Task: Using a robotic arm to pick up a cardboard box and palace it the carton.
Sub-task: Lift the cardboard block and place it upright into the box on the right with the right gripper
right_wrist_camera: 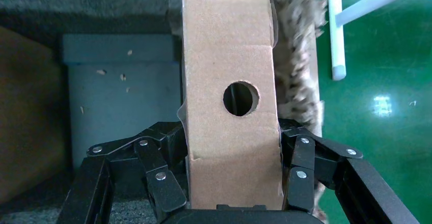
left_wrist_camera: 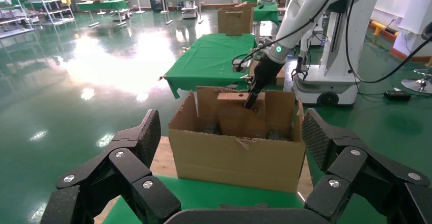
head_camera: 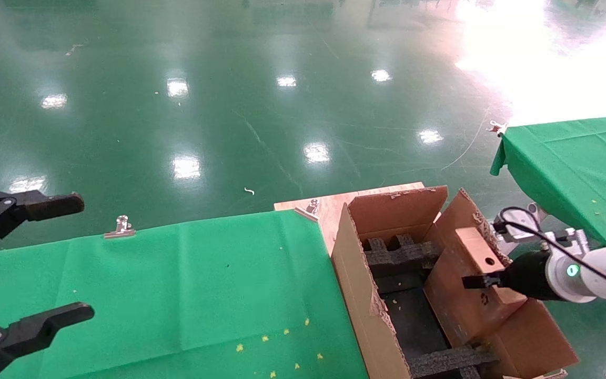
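Glossy green floor [head_camera: 261, 105] fills the far part of the head view, and a desk [head_camera: 177, 284] draped in green cloth sits in front, held by a metal clip [head_camera: 120, 226]. At its right end stands the carton [head_camera: 358, 295], flaps up, with black foam inserts [head_camera: 403, 255] inside. The robotic arm [head_camera: 592, 271], the right one, reaches in from the right, and its right pincer [head_camera: 484, 281] grips the cardboard box [head_camera: 484, 268], which stands tilted inside the carton against its right wall, round hole facing up. The left pincer [head_camera: 24, 263] hangs spread wide at the left edge, above the cloth. A second green-covered desk [head_camera: 576, 163] stands further right.

From the left wrist view, the left pincer [left_wrist_camera: 229, 147] has its fingers [left_wrist_camera: 140, 142] far apart and holds nothing. Beyond them stands the carton [left_wrist_camera: 237, 158], with the robotic arm [left_wrist_camera: 300, 10] coming down into it onto the cardboard box [left_wrist_camera: 235, 113].

From the right wrist view, the right pincer [right_wrist_camera: 232, 158] clamps the cardboard box [right_wrist_camera: 229, 51] on both sides, just below its hole. Foam inserts [right_wrist_camera: 91, 0] and the carton's dark inside lie beside the box, and a ragged carton flap [right_wrist_camera: 298, 56] lies just behind it.
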{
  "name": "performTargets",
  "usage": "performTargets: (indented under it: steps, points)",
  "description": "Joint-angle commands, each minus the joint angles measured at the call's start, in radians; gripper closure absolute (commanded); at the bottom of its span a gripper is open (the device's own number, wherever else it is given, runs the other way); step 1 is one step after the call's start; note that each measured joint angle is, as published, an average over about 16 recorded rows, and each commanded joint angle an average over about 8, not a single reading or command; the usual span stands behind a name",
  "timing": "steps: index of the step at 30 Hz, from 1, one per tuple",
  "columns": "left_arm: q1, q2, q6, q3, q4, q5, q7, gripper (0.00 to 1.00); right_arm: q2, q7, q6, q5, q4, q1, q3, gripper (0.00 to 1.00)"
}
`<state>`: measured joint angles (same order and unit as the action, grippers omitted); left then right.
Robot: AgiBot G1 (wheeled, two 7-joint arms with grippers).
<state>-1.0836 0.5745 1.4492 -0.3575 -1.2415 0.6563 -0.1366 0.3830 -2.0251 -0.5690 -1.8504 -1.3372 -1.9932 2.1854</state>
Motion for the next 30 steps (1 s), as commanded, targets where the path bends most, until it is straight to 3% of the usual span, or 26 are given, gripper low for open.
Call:
performTargets:
  steps: [1,13,25,26,30]
  points:
    - [0.000,0.000,0.000,0.000,0.000,0.000,0.000,0.00,0.011,-0.024,0.011,-0.014,0.002,0.018,0.005,1.00]
    - [0.000,0.000,0.000,0.000,0.000,0.000,0.000,0.00,0.089,-0.128,0.060,-0.057,0.058,0.119,0.019,1.00]
    - [0.000,0.000,0.000,0.000,0.000,0.000,0.000,0.00,0.155,-0.131,0.081,-0.020,0.119,0.188,0.029,1.00]
    - [0.000,0.000,0.000,0.000,0.000,0.000,0.000,0.00,0.158,-0.128,0.081,-0.015,0.121,0.190,0.029,0.97]
    - [0.000,0.000,0.000,0.000,0.000,0.000,0.000,0.00,0.165,-0.118,0.082,0.001,0.130,0.200,0.031,0.49]
